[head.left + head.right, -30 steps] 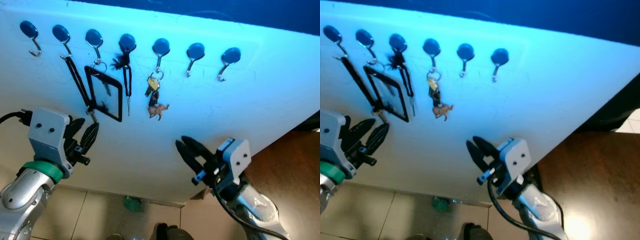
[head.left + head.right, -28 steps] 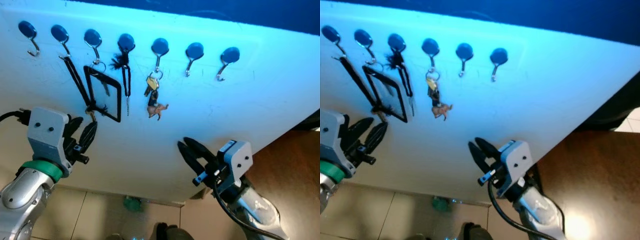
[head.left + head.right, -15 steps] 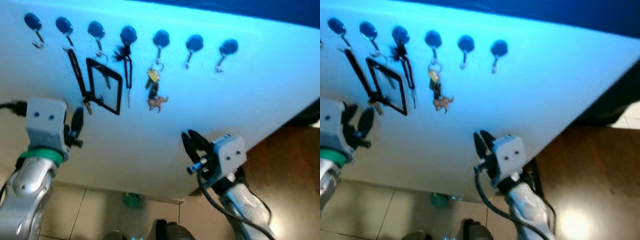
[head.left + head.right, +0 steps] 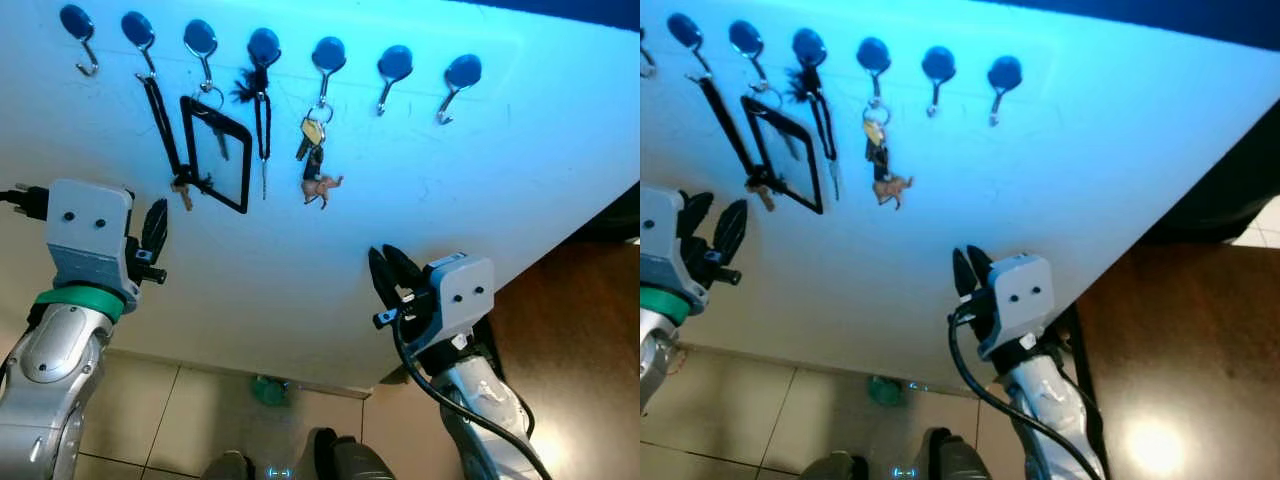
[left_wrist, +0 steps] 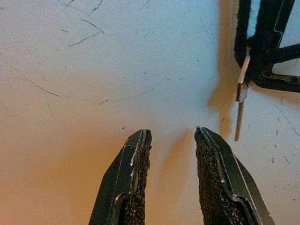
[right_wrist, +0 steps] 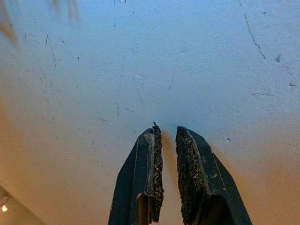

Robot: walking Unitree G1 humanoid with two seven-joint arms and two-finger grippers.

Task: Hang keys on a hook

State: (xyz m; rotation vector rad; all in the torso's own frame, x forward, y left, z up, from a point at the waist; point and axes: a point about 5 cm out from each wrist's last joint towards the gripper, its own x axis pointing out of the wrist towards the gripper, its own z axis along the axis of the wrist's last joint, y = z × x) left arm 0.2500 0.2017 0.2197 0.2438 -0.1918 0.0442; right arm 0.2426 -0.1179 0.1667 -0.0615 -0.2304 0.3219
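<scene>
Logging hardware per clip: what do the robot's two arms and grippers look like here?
Both arms are silver metal with a boxy light-grey wrist housing bearing two small dark dots. The left gripper and right gripper each have two long black fingers with rough, grainy inner pads. The left wrist carries a green ring; black cables run along both arms.

We see a white, faintly scratched wall panel [image 4: 420, 190] washed in cyan light, carrying a row of dark blue round-capped silver metal hooks [image 4: 329, 52], one of which holds a brass-and-silver bunch of keys [image 4: 312, 135] with a small brown animal-shaped charm [image 4: 322, 188]. Beside it we note a black strap lanyard [image 4: 160, 125], a black rectangular frame tag [image 4: 215, 155] and a black tasselled cord [image 4: 262, 120]. Below, we find pale beige floor tiles [image 4: 150, 420] and a reddish-brown glossy wooden table top.
</scene>
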